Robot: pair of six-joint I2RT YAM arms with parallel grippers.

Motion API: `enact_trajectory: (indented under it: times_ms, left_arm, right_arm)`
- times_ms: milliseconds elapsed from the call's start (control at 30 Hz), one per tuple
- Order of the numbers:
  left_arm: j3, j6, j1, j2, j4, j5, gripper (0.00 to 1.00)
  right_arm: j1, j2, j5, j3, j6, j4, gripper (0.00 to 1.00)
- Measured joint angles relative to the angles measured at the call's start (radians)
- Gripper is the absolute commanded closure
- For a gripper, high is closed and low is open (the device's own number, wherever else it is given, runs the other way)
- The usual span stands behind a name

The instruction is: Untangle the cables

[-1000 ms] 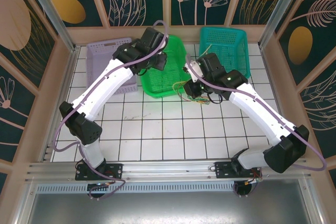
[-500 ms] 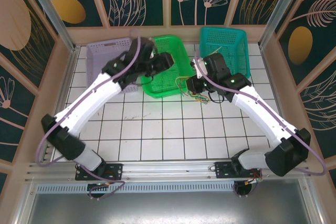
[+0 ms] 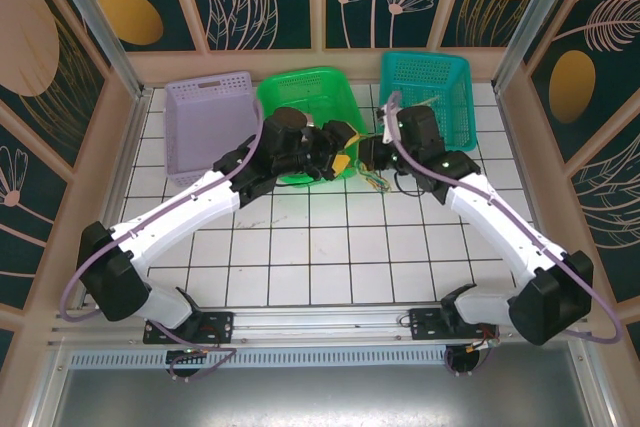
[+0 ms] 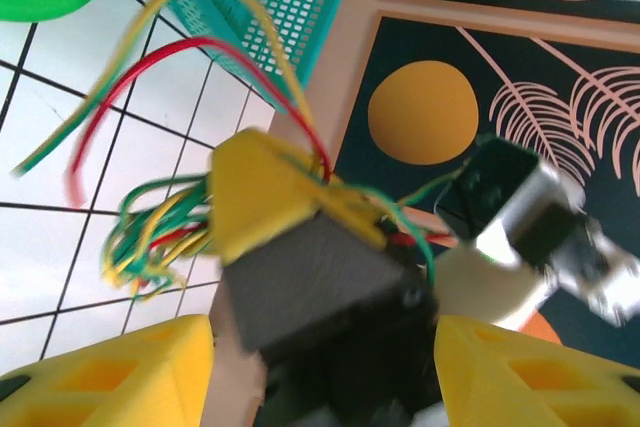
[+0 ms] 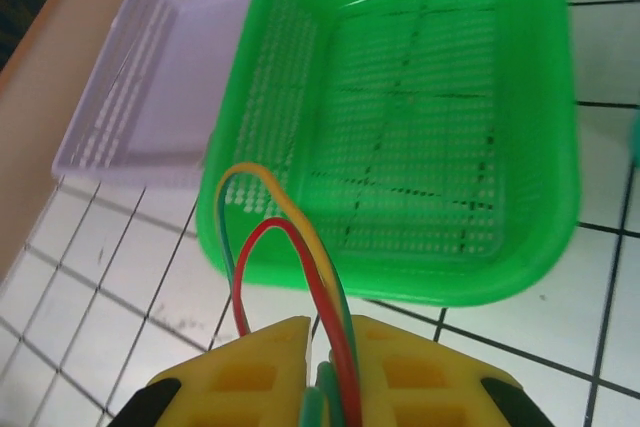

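The cables [image 5: 318, 247] are thin red, yellow and green wires. They loop up out of my right gripper [image 5: 335, 357], which is shut on them. In the left wrist view the bundle [image 4: 150, 237] hangs from the right gripper's yellow fingers [image 4: 265, 192], with long yellow and red loops arching over the tiles. My left gripper [image 4: 325, 352] is open, and its yellow fingers [image 4: 100, 377] stand on either side of the right gripper's black body. From above, the left gripper [image 3: 338, 159] and the right gripper [image 3: 368, 157] meet in front of the green basket, with wire ends [image 3: 377, 181] dangling below.
Three baskets stand along the back: purple [image 3: 205, 127], green [image 3: 305, 97] and teal [image 3: 430, 87]. The green basket [image 5: 400, 147] lies just beyond the right fingers, with the purple one [image 5: 150, 77] to its left. White tiled table [image 3: 320, 247] stretches in front of both arms.
My left arm has swung across from over the green basket to the right gripper, and its jaws have opened. The right gripper has shifted slightly up and back with the cables.
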Motion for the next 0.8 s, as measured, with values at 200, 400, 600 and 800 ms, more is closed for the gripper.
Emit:
enact_trajectory:
  times_ms: [200, 400, 600, 800]
  left_arm:
    - [-0.061, 0.122, 0.001, -0.002, 0.075, 0.056, 0.34]
    - [0.002, 0.299, 0.001, 0.126, 0.066, 0.143, 0.31]
    - [0.032, 0.535, -0.002, 0.165, 0.069, 0.136, 0.30]
    - [-0.047, 0.591, -0.023, 0.164, 0.134, 0.153, 0.42]
  right_arm:
    - [-0.092, 0.036, 0.018, 0.089, 0.240, -0.041, 1.00]
    - [-0.124, 0.097, -0.004, 0.194, 0.462, -0.111, 1.00]
    - [-0.136, 0.174, -0.043, 0.283, 0.595, -0.195, 1.00]
    - [-0.151, 0.180, -0.084, 0.298, 0.663, -0.226, 1.00]
